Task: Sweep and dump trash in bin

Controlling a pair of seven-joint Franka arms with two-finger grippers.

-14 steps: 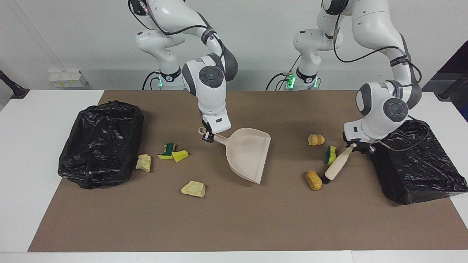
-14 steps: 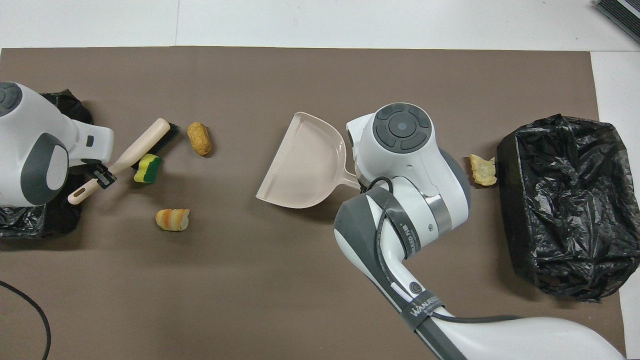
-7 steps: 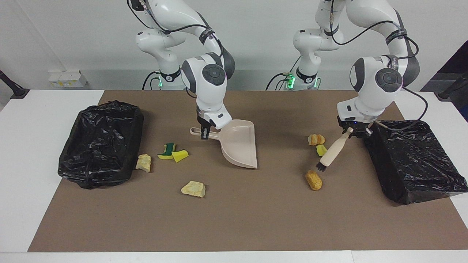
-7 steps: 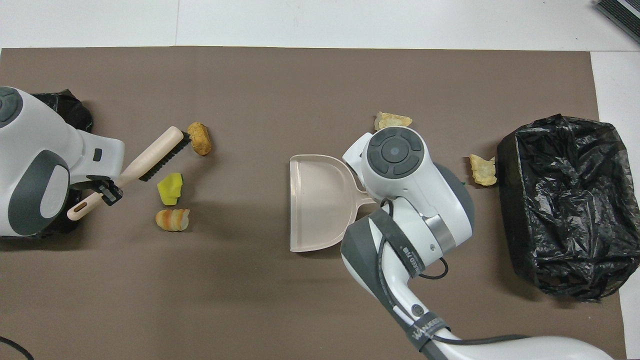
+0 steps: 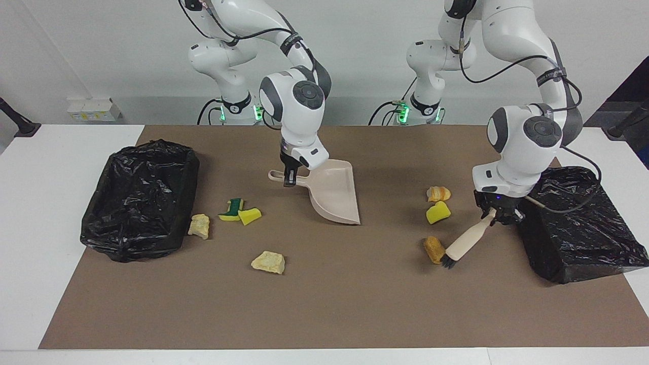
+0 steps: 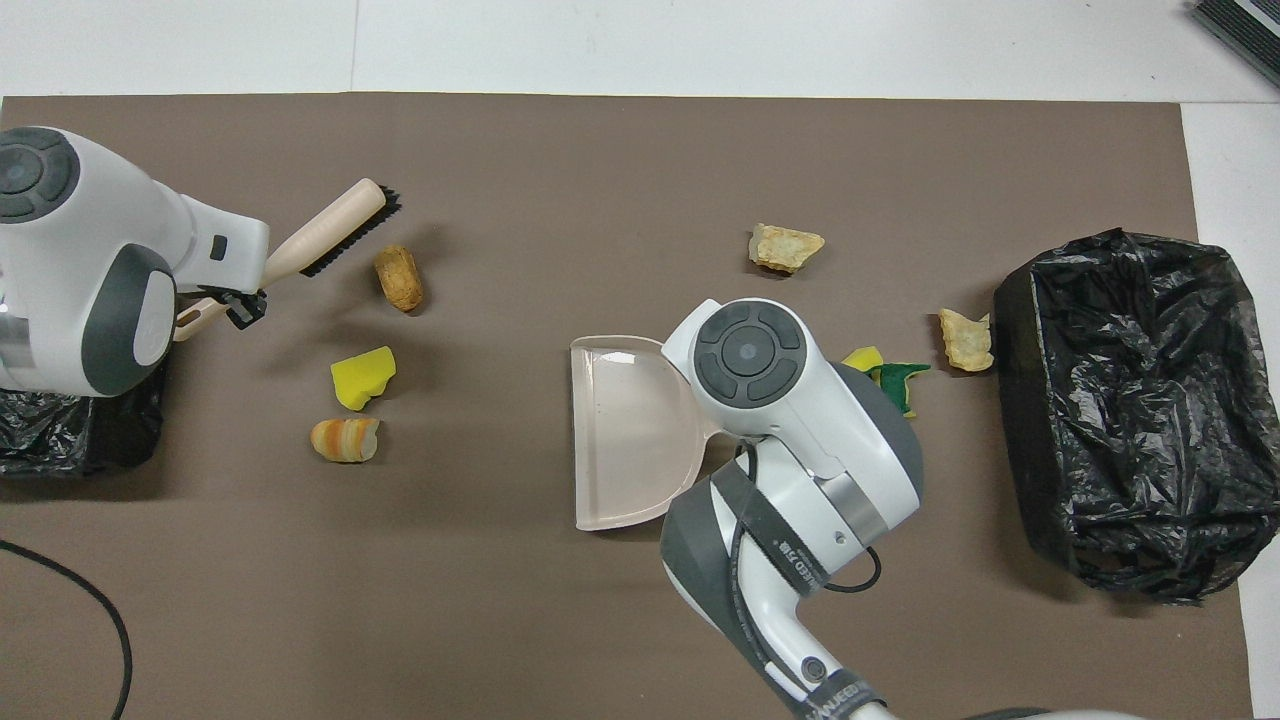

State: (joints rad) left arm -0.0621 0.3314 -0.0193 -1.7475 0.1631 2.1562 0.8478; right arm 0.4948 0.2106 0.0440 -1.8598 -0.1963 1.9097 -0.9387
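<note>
Brush (image 5: 464, 243) swings up: the left end effector (image 5: 496, 217), clamped on its handle, holds bristles near the brown bread piece (image 5: 433, 249), yellow sponge chunk (image 5: 437, 212) at its 12 o'clock. Right end effector (image 5: 289, 178), gripping the dustpan (image 5: 332, 195), tilts it. Nothing binned; remaining trash (image 5: 268, 262) lies scattered.

Brown mat (image 5: 324, 304) covers white table (image 5: 40, 228).

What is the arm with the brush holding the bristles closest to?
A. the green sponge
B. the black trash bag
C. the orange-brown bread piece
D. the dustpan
C: the left gripper holds the hand brush by its handle, and in the facing view its black bristles hover near the orange-brown bread piece, well away from the dustpan.
</note>
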